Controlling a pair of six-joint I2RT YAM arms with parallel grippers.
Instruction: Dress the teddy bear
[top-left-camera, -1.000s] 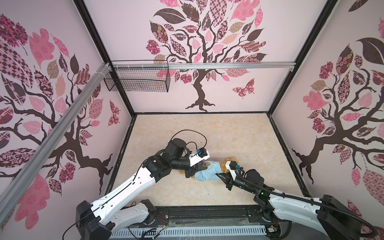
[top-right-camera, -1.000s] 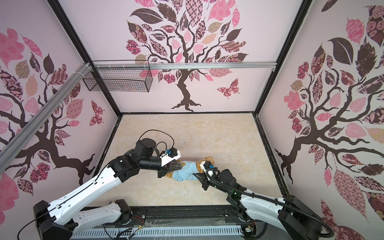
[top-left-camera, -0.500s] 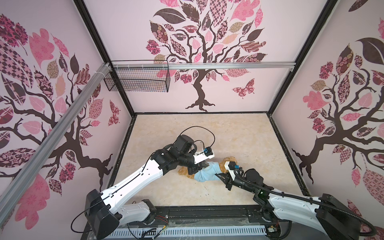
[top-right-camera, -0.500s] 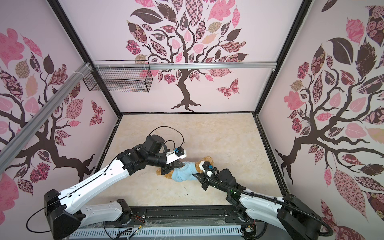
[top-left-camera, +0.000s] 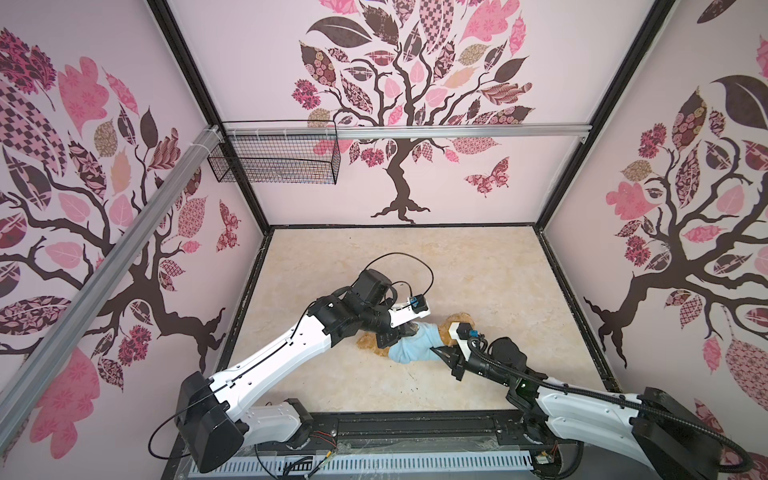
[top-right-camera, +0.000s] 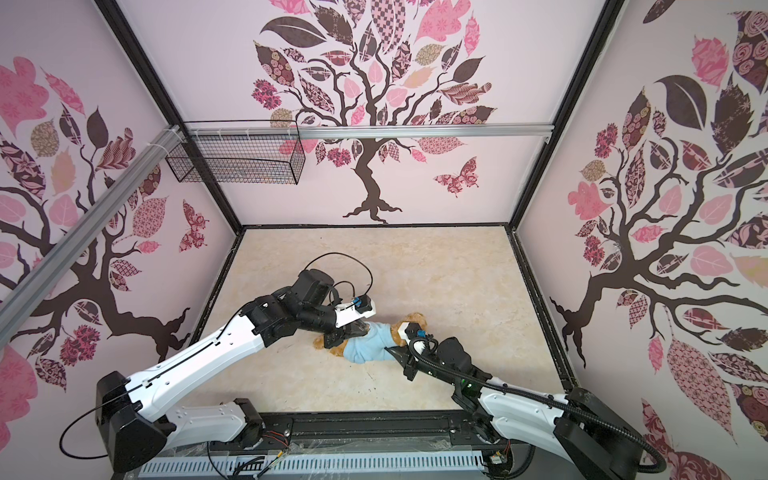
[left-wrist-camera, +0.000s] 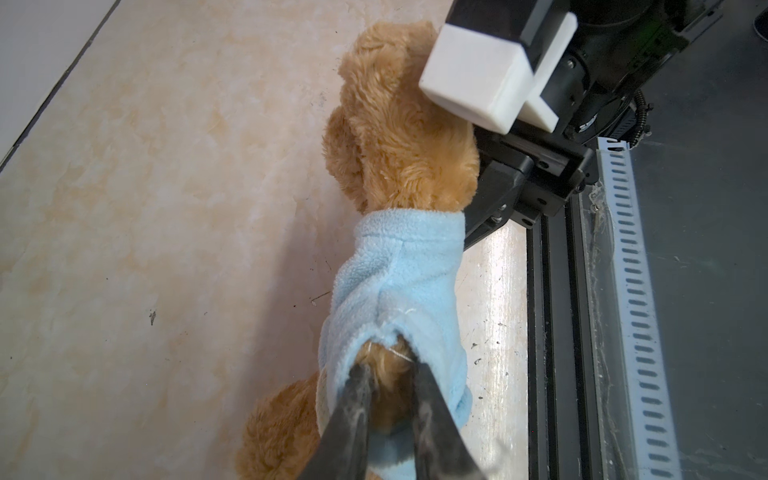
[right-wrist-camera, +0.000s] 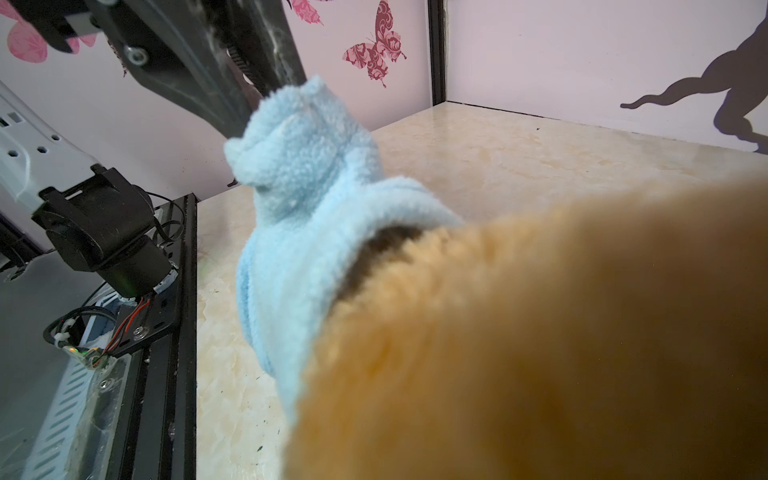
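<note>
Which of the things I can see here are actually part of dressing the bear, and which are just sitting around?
Part of the job:
teddy bear; light-blue shirt, already over its body; left gripper; right gripper.

Just lying about:
wire basket hung on the back rail; tree decals on the walls.

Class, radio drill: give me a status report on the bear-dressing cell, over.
Left gripper open astride teddy bear arm at sleeve. Right gripper shut by the collar. Light-blue shirt on torso. Nothing in the way.
</note>
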